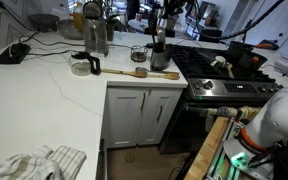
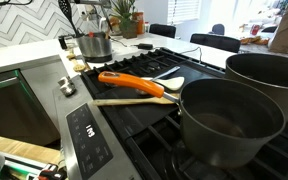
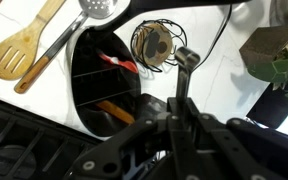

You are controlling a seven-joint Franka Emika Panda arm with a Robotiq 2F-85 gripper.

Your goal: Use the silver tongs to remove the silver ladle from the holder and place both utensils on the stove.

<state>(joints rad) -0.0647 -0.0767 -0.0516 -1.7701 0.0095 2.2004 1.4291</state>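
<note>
Gripper [image 1: 158,30] directly above the holder [image 1: 161,60], upper centre of frame, on the counter [image 1: 54,78] just beside the stove [image 1: 212,64]; its utensil handles stand upright toward the claw. Jaws are nearly shut.

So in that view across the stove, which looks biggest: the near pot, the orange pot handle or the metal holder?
1. Near pot, by far, though it is closest to the camera.
2. Orange pot handle.
3. Metal holder, but it stands farthest back, so its true size is unsure.
</note>
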